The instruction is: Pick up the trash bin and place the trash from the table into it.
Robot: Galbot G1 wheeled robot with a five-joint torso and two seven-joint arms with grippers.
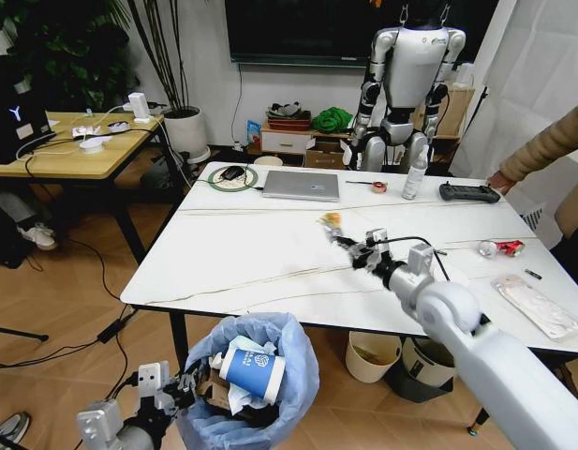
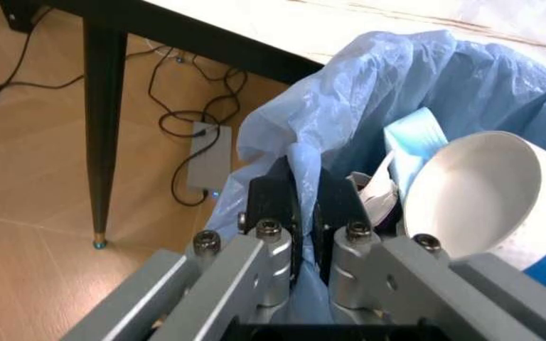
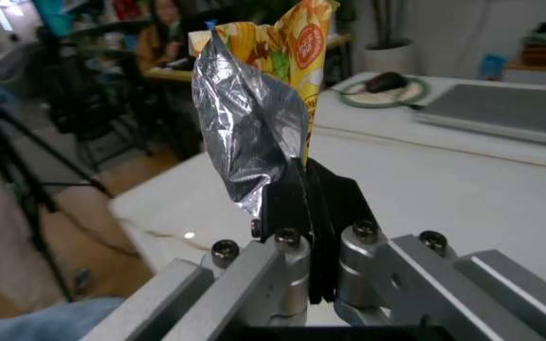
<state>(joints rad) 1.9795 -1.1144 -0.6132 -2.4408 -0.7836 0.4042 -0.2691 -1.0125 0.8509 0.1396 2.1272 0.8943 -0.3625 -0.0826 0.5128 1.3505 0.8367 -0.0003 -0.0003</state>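
Note:
The trash bin (image 1: 260, 375) with its light-blue bag hangs below the table's front edge, and my left gripper (image 1: 176, 389) is shut on its rim (image 2: 297, 177). Inside lie a blue paper cup (image 1: 253, 373) (image 2: 500, 206) and crumpled paper. My right gripper (image 1: 349, 246) is shut on a yellow snack wrapper (image 1: 330, 223) (image 3: 254, 92), held just above the white table (image 1: 242, 253) near its middle. A crushed red-silver can (image 1: 501, 247) and a clear packet (image 1: 537, 305) lie on the table's right side.
At the table's far edge lie a laptop (image 1: 301, 185), a mouse on a round pad (image 1: 232, 174), a tape roll (image 1: 378, 187), a bottle (image 1: 414, 178) and a black controller (image 1: 469, 192). A cream bin (image 1: 373, 354) and another bin (image 1: 424, 366) stand under the table. A person's sleeve (image 1: 546, 145) reaches in at right.

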